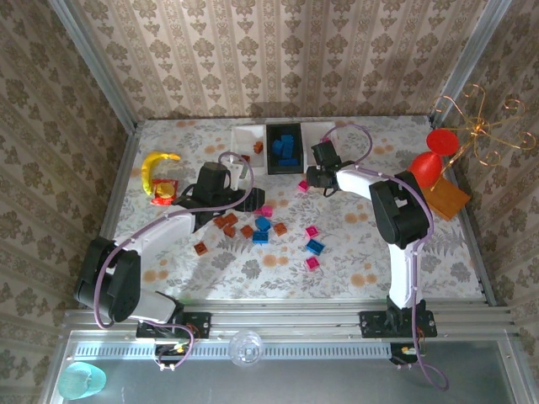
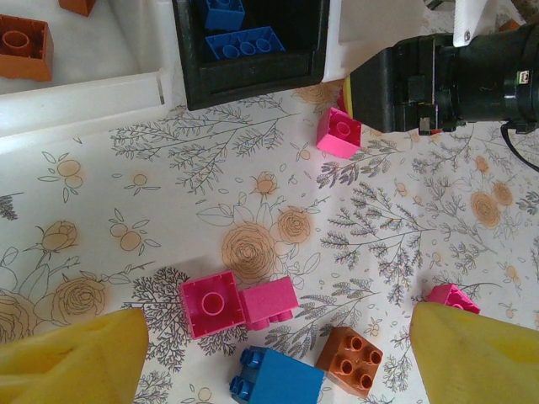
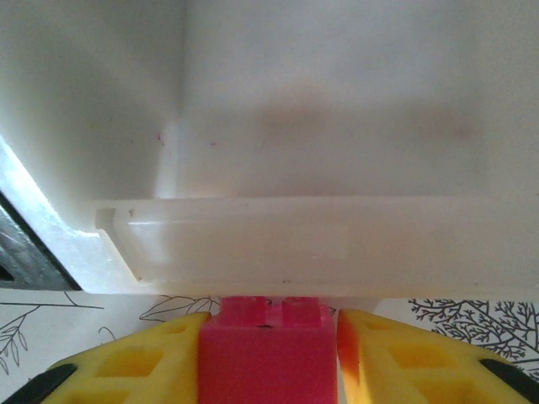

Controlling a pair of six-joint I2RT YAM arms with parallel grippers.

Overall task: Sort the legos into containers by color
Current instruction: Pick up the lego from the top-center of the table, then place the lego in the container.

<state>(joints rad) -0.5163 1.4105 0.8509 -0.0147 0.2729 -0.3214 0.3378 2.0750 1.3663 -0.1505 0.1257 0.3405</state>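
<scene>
From above, the right gripper [image 1: 314, 175] hangs just near of the right white tray [image 1: 313, 130] of the containers [image 1: 285, 168]. Loose legos [image 1: 262, 227] lie mid-table.

Left wrist view: the left gripper [image 2: 269, 360] has its fingers [image 2: 67, 358] spread wide, with pink, blue and brown legos lying between them.

Right wrist view: the yellow fingers [image 3: 126, 370] pinch a pink lego [image 3: 265, 358] from both sides, just near of the tray wall.

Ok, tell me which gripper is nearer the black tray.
Right. The right gripper, closed on a pink lego, sits at the near right corner of the black tray, facing the white tray. The left gripper hangs open nearer the front over loose legos.
</scene>
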